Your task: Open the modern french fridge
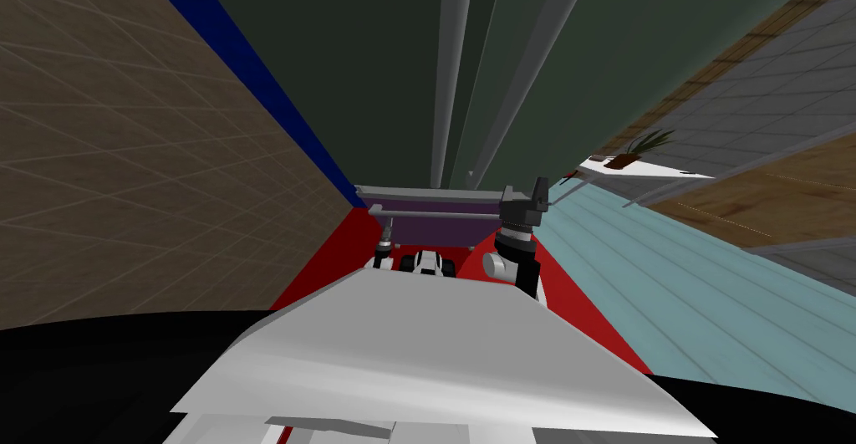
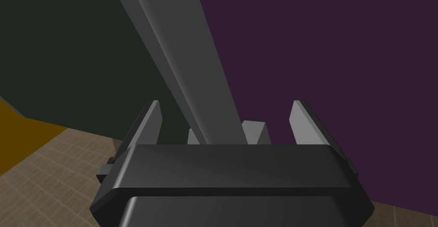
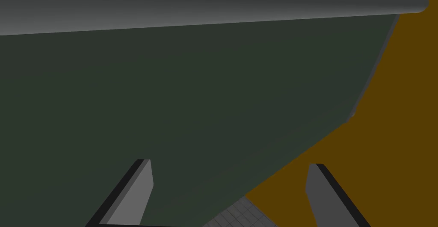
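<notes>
Fridge (image 1: 376, 63): dark green, directly before us. Left pincer (image 2: 225, 104): fingers apart, straddling grey handle bar (image 2: 184, 57) beside purple drawer front (image 2: 321, 45). Right pincer (image 3: 230, 162): apart, facing fridge. Step: pre-grasp. Next, we judge: clamp, pull.

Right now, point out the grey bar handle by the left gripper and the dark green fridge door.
Grey bar handle (image 2: 190, 66): left wrist view, mid-shaft.
Dark green fridge door (image 3: 192, 109): right wrist view, flat face.
</notes>
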Motion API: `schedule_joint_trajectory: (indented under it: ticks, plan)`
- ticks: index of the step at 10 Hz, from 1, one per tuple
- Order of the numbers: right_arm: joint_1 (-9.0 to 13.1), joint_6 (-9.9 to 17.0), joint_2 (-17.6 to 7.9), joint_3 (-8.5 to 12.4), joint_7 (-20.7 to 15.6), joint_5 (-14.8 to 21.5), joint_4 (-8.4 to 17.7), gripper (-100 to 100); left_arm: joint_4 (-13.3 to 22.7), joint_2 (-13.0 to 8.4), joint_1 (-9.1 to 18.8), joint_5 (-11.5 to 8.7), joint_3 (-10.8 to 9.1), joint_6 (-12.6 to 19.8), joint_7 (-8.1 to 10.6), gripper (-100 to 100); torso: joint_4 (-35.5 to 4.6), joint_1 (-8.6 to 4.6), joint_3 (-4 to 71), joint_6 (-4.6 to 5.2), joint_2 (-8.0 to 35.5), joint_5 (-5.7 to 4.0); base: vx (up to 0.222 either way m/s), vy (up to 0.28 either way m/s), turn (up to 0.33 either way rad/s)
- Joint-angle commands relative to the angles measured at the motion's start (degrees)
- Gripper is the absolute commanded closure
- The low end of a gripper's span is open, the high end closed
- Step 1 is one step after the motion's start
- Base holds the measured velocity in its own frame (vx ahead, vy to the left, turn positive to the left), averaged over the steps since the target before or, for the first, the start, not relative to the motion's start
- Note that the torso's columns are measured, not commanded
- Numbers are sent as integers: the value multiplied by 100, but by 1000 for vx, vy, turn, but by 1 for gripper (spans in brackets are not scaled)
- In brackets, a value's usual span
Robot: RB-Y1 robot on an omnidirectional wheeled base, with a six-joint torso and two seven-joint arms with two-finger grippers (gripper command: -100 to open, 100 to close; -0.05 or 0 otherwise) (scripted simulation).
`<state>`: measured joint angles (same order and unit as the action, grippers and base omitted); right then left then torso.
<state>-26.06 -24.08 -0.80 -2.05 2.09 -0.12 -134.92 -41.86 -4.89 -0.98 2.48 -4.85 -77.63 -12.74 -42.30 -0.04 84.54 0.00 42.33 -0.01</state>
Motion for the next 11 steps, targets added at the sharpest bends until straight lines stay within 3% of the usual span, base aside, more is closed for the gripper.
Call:
schedule_joint_trajectory:
  ticks: [1,5,6,7,11]
  plan:
    - [0,0,0,0,0,0,0,0,-64,-49,171,-19,-19,230,35,-100,-1,-4,-2,1,3,-1,-14,-16,15]
    - [0,0,0,0,0,0,0,0,-159,-123,426,-47,-48,574,87,-100,1,5,3,0,-5,2,-21,-12,12]
    - [0,0,0,0,0,0,0,0,-157,-90,377,-37,-38,508,58,-100,2,4,4,0,-7,1,-8,-7,2]
    - [0,0,0,0,0,0,0,0,-96,-74,256,-28,-29,345,52,100,3,6,5,-1,-9,2,15,9,-29]
    - [0,0,0,0,0,0,0,0,0,0,0,0,0,0,0,100,39,33,24,-7,-48,22,24,16,-17]
